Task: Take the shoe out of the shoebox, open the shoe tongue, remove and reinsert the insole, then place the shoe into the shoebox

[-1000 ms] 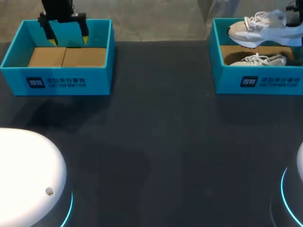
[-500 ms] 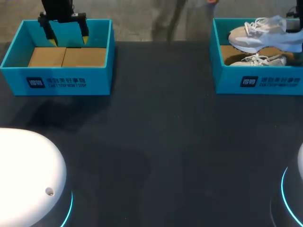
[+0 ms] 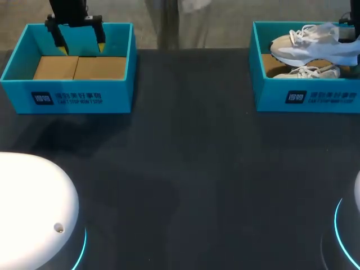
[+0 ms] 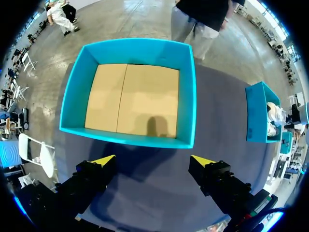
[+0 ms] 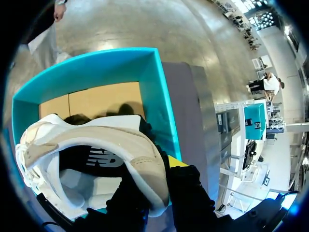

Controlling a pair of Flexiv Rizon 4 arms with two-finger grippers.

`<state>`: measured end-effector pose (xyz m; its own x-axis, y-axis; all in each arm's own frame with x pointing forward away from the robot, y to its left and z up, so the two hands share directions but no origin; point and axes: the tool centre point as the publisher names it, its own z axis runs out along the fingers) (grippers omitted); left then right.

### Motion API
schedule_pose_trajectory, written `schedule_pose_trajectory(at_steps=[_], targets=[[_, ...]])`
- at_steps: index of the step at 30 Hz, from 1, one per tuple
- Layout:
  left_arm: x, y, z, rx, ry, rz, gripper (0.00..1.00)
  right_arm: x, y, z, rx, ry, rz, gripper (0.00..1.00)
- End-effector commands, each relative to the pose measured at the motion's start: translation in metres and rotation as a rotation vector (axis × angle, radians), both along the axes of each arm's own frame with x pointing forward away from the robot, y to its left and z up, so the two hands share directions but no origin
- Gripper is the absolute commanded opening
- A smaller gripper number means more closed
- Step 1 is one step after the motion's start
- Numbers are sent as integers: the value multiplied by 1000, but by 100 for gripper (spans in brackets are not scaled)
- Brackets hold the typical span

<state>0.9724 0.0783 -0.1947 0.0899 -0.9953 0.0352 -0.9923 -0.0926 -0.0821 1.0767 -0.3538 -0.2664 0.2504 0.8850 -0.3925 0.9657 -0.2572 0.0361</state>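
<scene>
A white and beige shoe (image 3: 312,48) hangs over the right teal shoebox (image 3: 306,98), with a second white shoe (image 3: 309,72) lying inside the box beneath it. In the right wrist view my right gripper (image 5: 157,174) is shut on the shoe (image 5: 96,145) at its heel collar, one yellow fingertip (image 5: 176,162) showing beside the collar, above the right shoebox (image 5: 157,96). My left gripper (image 3: 76,39) hovers open over the back of the left teal shoebox (image 3: 67,98). Seen from the left wrist, my left gripper (image 4: 153,162) holds nothing and the left shoebox (image 4: 190,96) shows only its bare cardboard floor.
The dark tabletop (image 3: 191,157) spreads between and in front of the two boxes. The white robot base (image 3: 28,208) bulges at the near left, and another base edge (image 3: 351,225) sits at the near right.
The shoe held by my right gripper has drifted a little toward the near side over the right box. My left gripper has stayed where it was.
</scene>
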Motion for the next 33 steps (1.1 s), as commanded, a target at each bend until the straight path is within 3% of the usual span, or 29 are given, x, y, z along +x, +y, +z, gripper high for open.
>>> schedule_pose_trajectory(at_steps=[1,10,21,33], targets=[[0,0,0,1,1,1,100,-2,0,1,1,-4,3,0],[0,0,0,1,1,1,100,4,-1,8,-3,-18,8,0],[0,0,0,1,1,1,100,20,-2,32,-14,-72,18,0],[0,0,0,1,1,1,100,22,-3,45,-16,-85,25,0]])
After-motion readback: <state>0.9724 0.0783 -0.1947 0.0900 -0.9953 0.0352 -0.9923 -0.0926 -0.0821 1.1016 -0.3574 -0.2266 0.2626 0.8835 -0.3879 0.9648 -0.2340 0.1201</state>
